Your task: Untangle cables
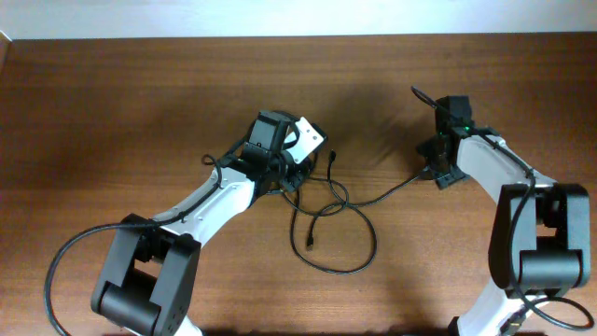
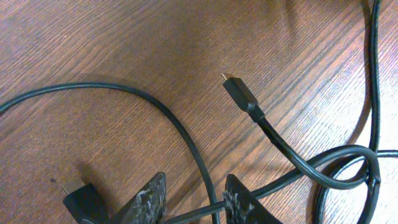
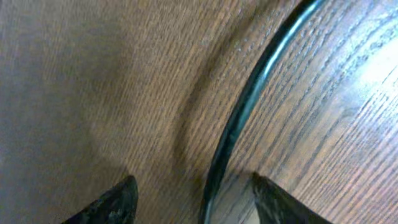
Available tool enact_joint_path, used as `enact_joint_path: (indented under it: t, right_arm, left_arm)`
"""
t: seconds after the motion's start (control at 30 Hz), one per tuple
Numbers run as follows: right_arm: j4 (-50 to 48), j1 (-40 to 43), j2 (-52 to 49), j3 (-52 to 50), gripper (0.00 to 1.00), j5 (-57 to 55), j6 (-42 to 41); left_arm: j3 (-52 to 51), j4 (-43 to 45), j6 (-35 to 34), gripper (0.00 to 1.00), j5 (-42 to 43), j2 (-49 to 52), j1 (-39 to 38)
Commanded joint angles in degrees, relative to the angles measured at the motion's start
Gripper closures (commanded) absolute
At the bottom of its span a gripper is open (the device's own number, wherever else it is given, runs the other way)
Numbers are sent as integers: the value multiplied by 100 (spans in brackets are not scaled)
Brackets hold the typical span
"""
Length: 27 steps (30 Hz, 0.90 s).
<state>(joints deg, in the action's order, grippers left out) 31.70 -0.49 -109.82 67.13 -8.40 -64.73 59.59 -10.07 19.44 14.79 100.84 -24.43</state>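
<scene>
Thin black cables [image 1: 336,210] lie looped on a wooden table [image 1: 112,93] between the two arms; the left gripper [image 2: 196,182] is spread, one cord [image 2: 180,130] running between its fingers [image 2: 148,200], a plug end [image 2: 239,94] just beyond; the right gripper [image 3: 193,183], further right, is likewise spread, astride a single strand [image 3: 249,93].

1. The left arm [image 1: 216,198] and right arm [image 1: 487,166] both have white shells and black joints.
2. 1 thick black wire [image 1: 54,271] loops beside the left arm's base.
3. 1 green light [image 1: 464,129] glows on the right arm's wrist.
4. The left gripper [image 2: 196,182] has black fingers [image 2: 149,200] with grey mottling.
</scene>
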Motion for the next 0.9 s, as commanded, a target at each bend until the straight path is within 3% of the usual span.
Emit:
enact_joint_path:
  t: [0.0,0.03,0.1,0.17,0.2,0.33,0.43,0.47,0.63,0.67,0.7,0.73,0.77,0.8,0.87]
  right_arm:
    - [-46,-26,-426,-39,73,-87,-26]
    - [-46,-26,-446,-39,96,-66,7]
    - [-2,-26,-433,20,96,42,846]
    - [1106,-26,-208,422,96,46,946]
    - [1764,-26,76,765,96,127,1626]
    - [3877,-149,1451,2820,96,216,4192]
    - [4494,-922,1915,4336,96,258,5364]
    - [4616,-1554,1917,5139,96,175,6006]
    - [4747,-2100,1917,7062,96,-240,6599]
    - [4898,-2175,1906,7066,96,-190,6579]
    - [4929,-2319,1893,7066,96,-197,6581]
    - [4931,-2356,1893,7066,96,-195,6581]
    - [4964,-2356,1893,7066,96,-195,6579]
    - [5045,-2356,1893,7066,96,-146,6581]
    - [5136,-2356,1893,7066,96,-107,6577]
  left_arm:
    - [90,-2,-79,68,46,39,2]
    - [90,-4,-79,67,46,39,2]
    - [90,-4,-79,67,48,39,2]
    - [90,-7,-79,67,48,39,2]
    - [90,-7,-79,66,48,39,2]
    - [90,-4,-76,64,48,39,2]
    - [90,-7,-76,64,48,39,2]
    - [90,-7,-76,64,48,42,2]
    - [87,-111,-76,58,48,42,2]
    - [87,-184,-76,56,334,42,2]
    - [87,-289,-33,51,1617,42,2]
    - [87,-291,472,47,3121,42,2]
    - [87,-367,1484,33,4500,42,0]
    - [87,-588,2345,27,4513,42,-72]
    - [87,-763,2743,29,3630,46,-494]
